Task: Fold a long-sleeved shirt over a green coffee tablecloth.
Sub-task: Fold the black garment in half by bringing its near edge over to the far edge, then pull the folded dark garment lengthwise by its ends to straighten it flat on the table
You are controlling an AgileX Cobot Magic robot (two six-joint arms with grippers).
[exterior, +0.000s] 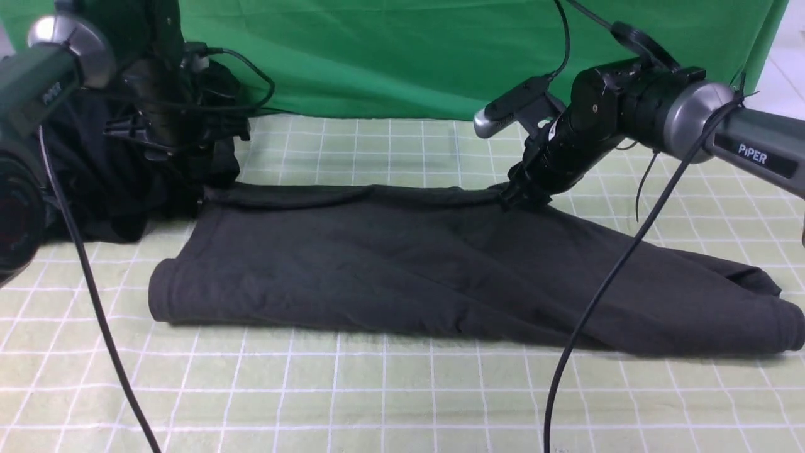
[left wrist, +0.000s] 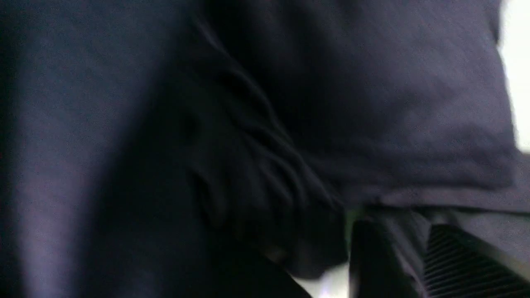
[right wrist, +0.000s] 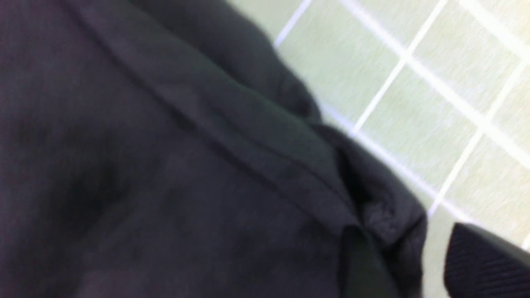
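Tablecloth [exterior: 390,390] of pale green grid across the lower frame. On it, mid-frame, long-sleeved shirt [exterior: 402,270] folded into a wide dark band. At its far hem, right of centre, right gripper [exterior: 525,192] partly open, hem loose between fingers [right wrist: 484,265]. Upper left, left gripper [exterior: 163,138] by black bundle [exterior: 107,170], dark cloth between the fingers; clamped or loose, impossible to tell. Behind, green backdrop [exterior: 409,56].

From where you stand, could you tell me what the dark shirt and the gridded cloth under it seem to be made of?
Long-sleeved shirt: soft matte knit, probably cotton jersey; it lies in limp folds with a stitched hem. Green coffee tablecloth: likely thin woven fabric, matte, with a faint streaky grain between its white lines; a coating cannot be ruled out.
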